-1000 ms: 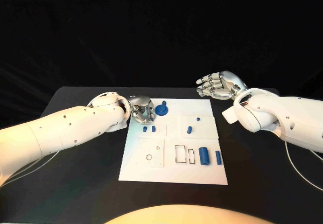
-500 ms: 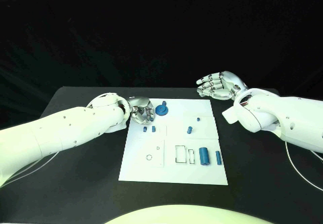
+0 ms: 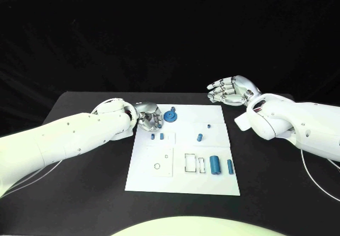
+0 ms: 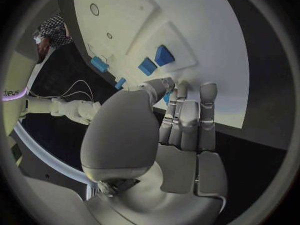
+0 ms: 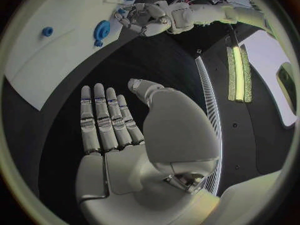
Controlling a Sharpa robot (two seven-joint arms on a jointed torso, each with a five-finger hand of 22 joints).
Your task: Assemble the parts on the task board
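Clearly little is assembled: on the near part of the task board point(image 3: 145, 179) two blue parts point(image 3: 214, 164) lie loose beside empty slots, further the left hand point(image 3: 147, 118) curls over small parts, its hold unclear, and the right hand point(image 3: 230, 90) hovers open, empty.

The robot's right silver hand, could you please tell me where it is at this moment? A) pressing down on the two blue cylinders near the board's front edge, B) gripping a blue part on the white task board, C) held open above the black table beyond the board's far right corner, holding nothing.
C: the right silver hand is off the white task board, fingers spread and empty in the right wrist view, above the black table.
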